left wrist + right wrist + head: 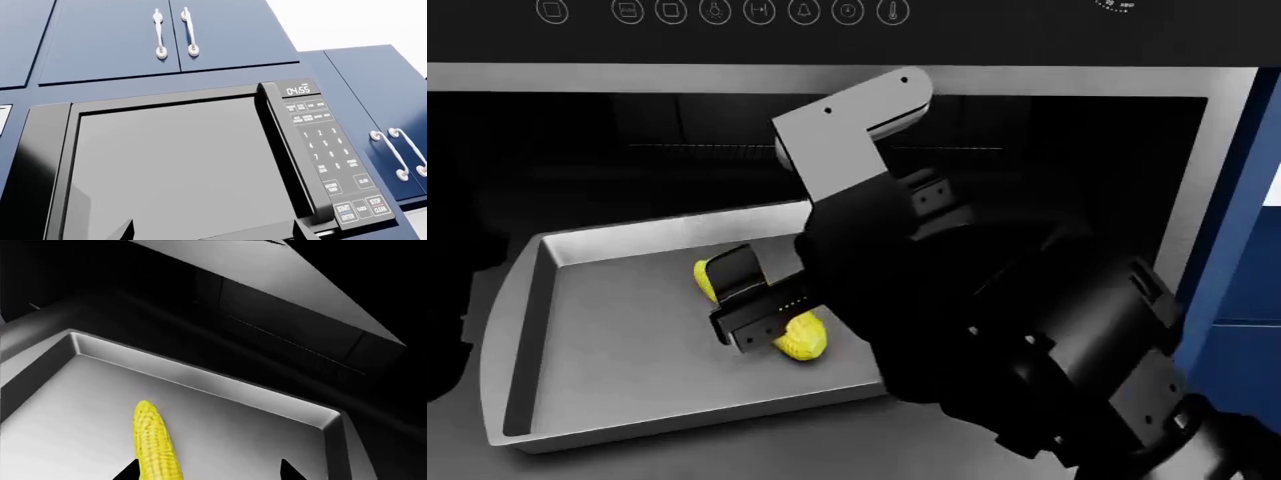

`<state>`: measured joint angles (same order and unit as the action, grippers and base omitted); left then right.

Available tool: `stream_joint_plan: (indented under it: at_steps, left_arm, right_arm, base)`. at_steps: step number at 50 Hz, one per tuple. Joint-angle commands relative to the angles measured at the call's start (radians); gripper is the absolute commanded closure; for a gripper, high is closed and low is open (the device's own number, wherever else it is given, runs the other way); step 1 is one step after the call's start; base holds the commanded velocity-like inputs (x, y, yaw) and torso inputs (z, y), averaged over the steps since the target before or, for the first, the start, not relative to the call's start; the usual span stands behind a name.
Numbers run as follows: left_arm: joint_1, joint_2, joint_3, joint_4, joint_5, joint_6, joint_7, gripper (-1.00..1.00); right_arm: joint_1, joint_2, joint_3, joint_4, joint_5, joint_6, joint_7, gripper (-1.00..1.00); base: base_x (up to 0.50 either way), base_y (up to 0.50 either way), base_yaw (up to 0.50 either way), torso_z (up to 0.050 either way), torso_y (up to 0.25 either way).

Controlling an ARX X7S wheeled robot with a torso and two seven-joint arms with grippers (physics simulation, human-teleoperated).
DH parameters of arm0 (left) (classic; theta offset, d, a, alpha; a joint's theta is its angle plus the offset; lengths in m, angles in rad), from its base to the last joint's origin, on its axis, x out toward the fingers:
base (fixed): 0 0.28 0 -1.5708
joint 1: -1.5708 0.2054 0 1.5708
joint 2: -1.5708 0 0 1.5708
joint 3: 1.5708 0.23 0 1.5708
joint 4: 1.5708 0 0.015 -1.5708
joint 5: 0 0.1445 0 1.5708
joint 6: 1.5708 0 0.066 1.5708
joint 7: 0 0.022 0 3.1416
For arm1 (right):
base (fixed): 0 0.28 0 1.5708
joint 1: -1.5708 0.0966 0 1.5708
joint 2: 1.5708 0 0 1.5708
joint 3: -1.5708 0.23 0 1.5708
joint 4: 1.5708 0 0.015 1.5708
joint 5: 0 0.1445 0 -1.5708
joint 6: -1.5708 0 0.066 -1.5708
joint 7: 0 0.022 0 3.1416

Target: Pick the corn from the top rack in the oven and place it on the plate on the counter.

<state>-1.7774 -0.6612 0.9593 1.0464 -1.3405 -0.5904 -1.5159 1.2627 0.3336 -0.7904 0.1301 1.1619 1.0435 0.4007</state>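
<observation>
Right claw [751, 305] straddled corn [802, 338] mid-cob in tray [627, 340]; grip unclear, cannot tell. Corn likely light, stiff, bumpy, prone to rolling; best held mid-length. Left claw unseen.

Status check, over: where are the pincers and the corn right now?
Right pincer inside oven, straddling corn; grip unconfirmed. Corn lies in tray. Left pincer out of sight, its camera facing microwave. Nothing blocking.

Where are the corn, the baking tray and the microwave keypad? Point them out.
corn [157, 445]: right wrist view, middle of the cob's kernels.
baking tray [627, 340]: head view, bare floor left of the cob.
microwave keypad [327, 145]: left wrist view, number buttons.
</observation>
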Motion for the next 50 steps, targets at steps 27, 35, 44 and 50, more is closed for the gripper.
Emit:
stream_joint_plan:
  at_steps: [27, 35, 44, 50]
  left_arm:
    - [-0.174, -0.125, 0.342, 0.001, 0.099, 0.274, -0.054, -1.00]
    - [-0.185, -0.144, 0.391, 0.001, 0.124, 0.303, -0.054, -1.00]
    - [-0.182, -0.154, 0.412, 0.001, 0.140, 0.317, -0.054, -1.00]
    - [-0.192, -0.154, 0.416, 0.001, 0.136, 0.316, -0.054, -1.00]
  right_arm:
    - [0.087, -0.102, -0.176, 0.171, -0.106, 0.017, -0.234, -1.00]
    - [0.155, -0.126, -0.195, 0.284, -0.113, 0.032, -0.325, -1.00]
    - [0.226, -0.151, -0.197, 0.419, -0.140, 0.010, -0.381, -1.00]
    - [0.238, -0.157, -0.194, 0.486, -0.158, -0.019, -0.395, -1.00]
  base:
    - [0.00, 0.00, 0.00, 0.000, 0.000]
    - [0.00, 0.00, 0.00, 0.000, 0.000]
    - [0.00, 0.00, 0.00, 0.000, 0.000]
    - [0.00, 0.00, 0.00, 0.000, 0.000]
